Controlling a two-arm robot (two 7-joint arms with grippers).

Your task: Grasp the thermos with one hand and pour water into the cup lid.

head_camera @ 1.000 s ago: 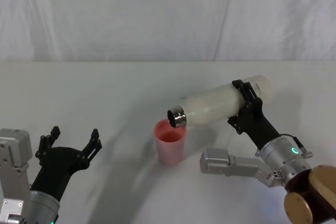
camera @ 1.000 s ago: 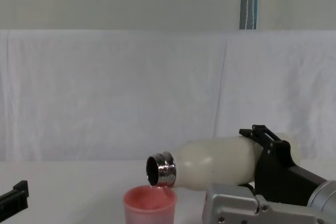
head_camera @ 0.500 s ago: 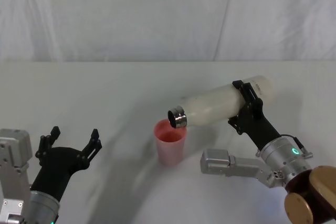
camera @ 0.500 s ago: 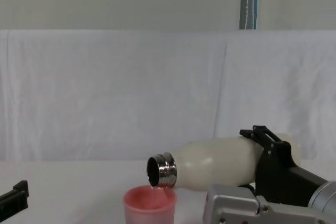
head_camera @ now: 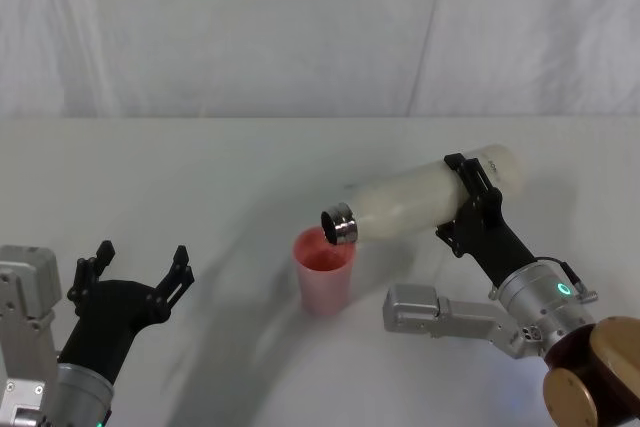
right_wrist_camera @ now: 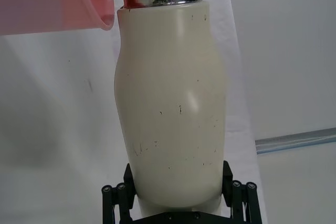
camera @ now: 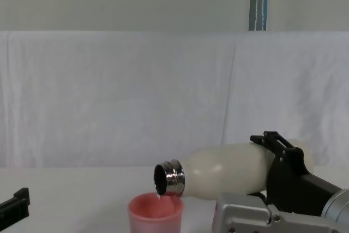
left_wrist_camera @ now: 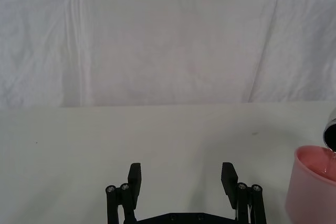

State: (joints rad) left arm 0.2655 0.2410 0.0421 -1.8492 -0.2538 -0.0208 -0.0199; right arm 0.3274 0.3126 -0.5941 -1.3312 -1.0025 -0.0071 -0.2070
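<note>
thermos (head_camera: 425, 203) cream, tipped over pink cup lid (head_camera: 324, 269) | right tool (head_camera: 468, 200) clamped | left tool (head_camera: 135, 272) apart

The right pincer (head_camera: 470, 202) covers a band of the thermos (head_camera: 420, 202) near its base. In the chest view the cup lid (camera: 155, 214) is cut off below, and the left pincer (camera: 13, 208) shows just a fingertip. Whether water is running from the steel neck cannot be told.

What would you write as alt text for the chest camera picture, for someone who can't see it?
The right gripper holds a cream-white thermos tipped nearly flat, its steel neck just above a pink cup lid standing on the white table. The tip of the left gripper sits at the lower left, away from both.
</note>
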